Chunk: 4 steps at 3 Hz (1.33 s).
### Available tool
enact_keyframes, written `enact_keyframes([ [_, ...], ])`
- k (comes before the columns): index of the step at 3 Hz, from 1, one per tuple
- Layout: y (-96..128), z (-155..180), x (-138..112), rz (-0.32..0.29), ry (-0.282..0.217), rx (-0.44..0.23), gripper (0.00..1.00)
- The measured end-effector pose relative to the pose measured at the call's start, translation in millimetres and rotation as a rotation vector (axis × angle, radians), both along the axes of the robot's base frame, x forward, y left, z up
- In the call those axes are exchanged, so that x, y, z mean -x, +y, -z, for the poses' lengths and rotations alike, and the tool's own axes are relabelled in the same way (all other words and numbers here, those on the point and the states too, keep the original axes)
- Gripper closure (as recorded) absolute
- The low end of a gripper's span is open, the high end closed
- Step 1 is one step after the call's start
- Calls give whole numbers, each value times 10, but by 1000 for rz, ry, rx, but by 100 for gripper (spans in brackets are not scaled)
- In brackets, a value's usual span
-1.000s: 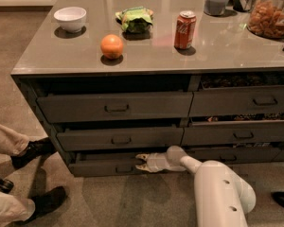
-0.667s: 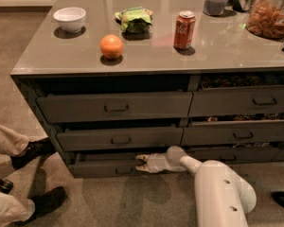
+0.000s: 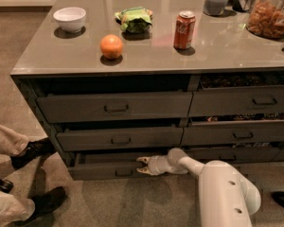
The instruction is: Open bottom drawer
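Grey-fronted and shallow, the bottom drawer (image 3: 94, 171) sits lowest of its three-drawer stack, and it is already out a little: a dark strip of its inside shows above the front. The gripper (image 3: 142, 165) is right at that drawer's front, just to the right of its small bar handle (image 3: 124, 172), with the white arm (image 3: 194, 166) reaching in low from the drawer's right. The jaws stand narrowly parted, one tip above the other, with nothing seen between them. They sit beside the handle, not around it. Why so low and level? Most likely so that a pull at drawer height runs straight out along the slides. Against the view a second ago, hardly anything differs: the gripper is at the same spot by the handle, and the drawer is out slightly further. A person's dark shoe (image 3: 31, 151) lies well off to the drawer's left, and the worktop (image 3: 146, 56) is high above it.
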State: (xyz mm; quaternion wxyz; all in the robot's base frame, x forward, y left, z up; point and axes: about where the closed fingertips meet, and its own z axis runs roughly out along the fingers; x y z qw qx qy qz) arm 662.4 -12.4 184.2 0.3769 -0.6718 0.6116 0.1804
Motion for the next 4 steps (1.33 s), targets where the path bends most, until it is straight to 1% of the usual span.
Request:
enact_keyframes([
  [3,5,-4,15,-6,1,-4,100],
  [4,-39,61,96,-17,6,-4,100],
])
